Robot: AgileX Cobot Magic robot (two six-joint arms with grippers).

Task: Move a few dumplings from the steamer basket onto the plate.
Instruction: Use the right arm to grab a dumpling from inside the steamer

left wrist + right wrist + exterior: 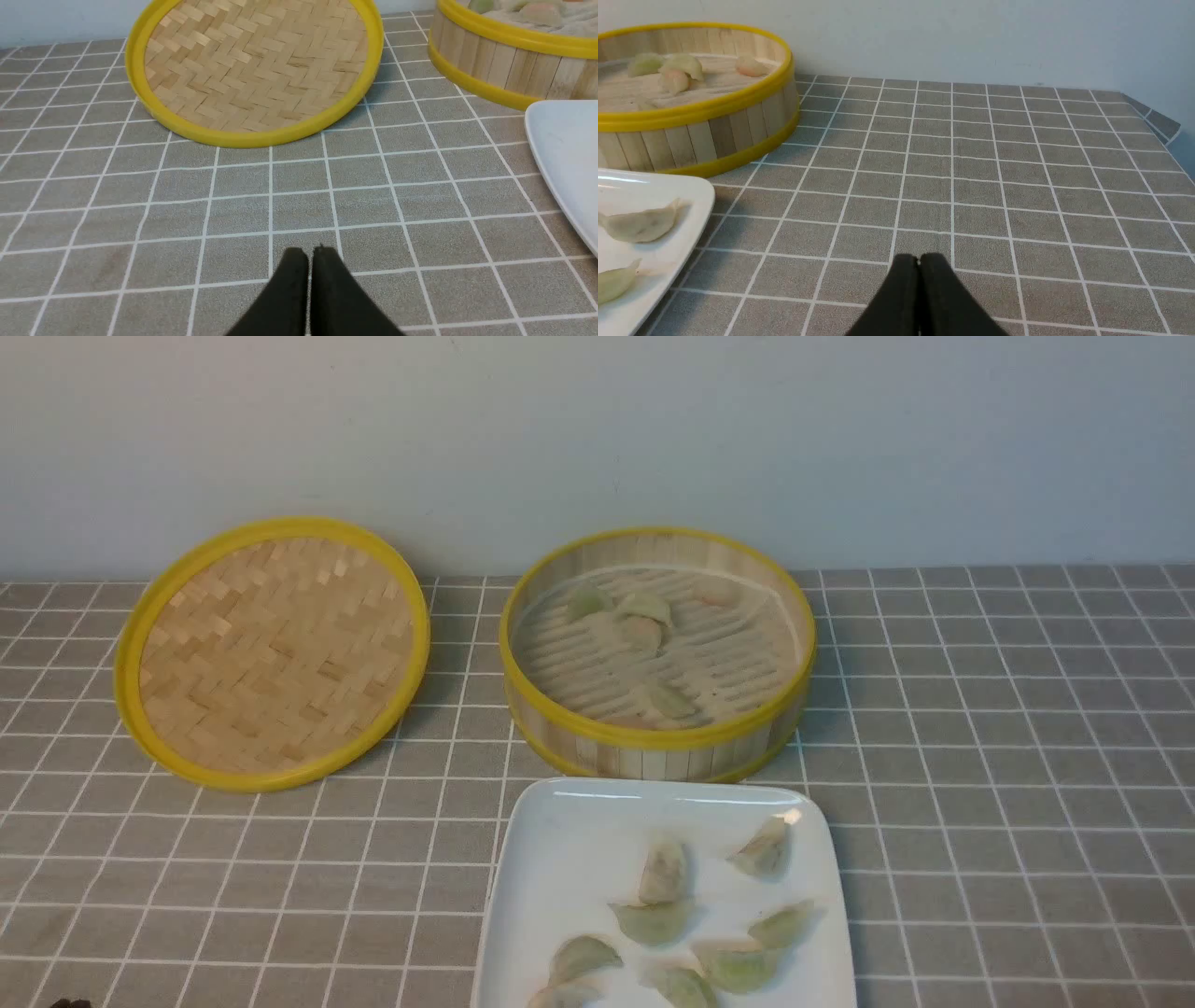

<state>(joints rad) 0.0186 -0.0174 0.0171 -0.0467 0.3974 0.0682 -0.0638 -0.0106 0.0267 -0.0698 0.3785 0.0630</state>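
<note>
The steamer basket (653, 733) stands at the middle back of the table and holds several dumplings (644, 607). The white plate (551, 859) lies in front of it with several pale green dumplings (658, 919) on it. Neither arm shows in the front view. My left gripper (309, 252) is shut and empty, low over bare cloth, apart from the plate (567, 158) and the basket (495, 60). My right gripper (918, 257) is shut and empty over bare cloth on the plate's right, apart from the plate (686, 219) and the basket (705, 135).
The flat woven lid (271, 649) with a yellow rim leans at the back left; it also shows in the left wrist view (254, 70). A grey checked cloth (1008, 756) covers the table. A pale wall stands behind. The table's far right corner (1153, 116) shows in the right wrist view.
</note>
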